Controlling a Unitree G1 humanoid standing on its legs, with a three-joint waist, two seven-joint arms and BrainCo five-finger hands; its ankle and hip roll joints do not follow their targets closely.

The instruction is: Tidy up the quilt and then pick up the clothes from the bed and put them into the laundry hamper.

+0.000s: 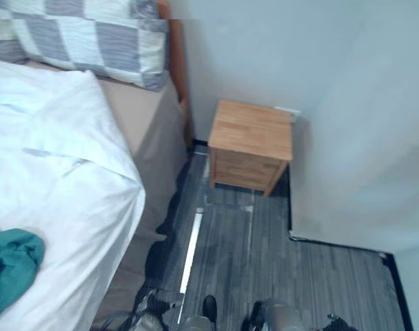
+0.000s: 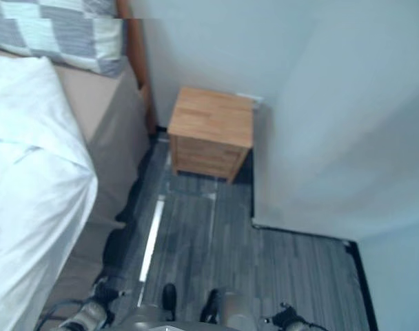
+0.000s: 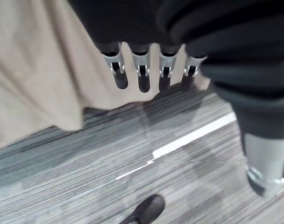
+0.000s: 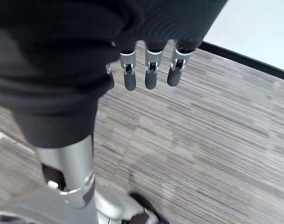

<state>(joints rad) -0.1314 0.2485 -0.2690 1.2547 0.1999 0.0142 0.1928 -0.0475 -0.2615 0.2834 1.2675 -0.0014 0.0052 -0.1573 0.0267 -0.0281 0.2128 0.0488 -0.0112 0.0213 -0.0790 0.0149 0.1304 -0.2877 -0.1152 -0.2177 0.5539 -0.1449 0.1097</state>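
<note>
Both hands hung empty with fingers straight, our left hand [image 3: 142,70] beside the bed [image 1: 144,131], our right hand [image 4: 149,70] over the floor. We judged no grasp begun: the teal clothes [image 1: 9,265] lay on the white quilt [image 1: 65,165], well apart from the nightstand [image 1: 251,141].

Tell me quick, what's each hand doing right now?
Left hand: open, holding nothing.
Right hand: open, holding nothing.
</note>
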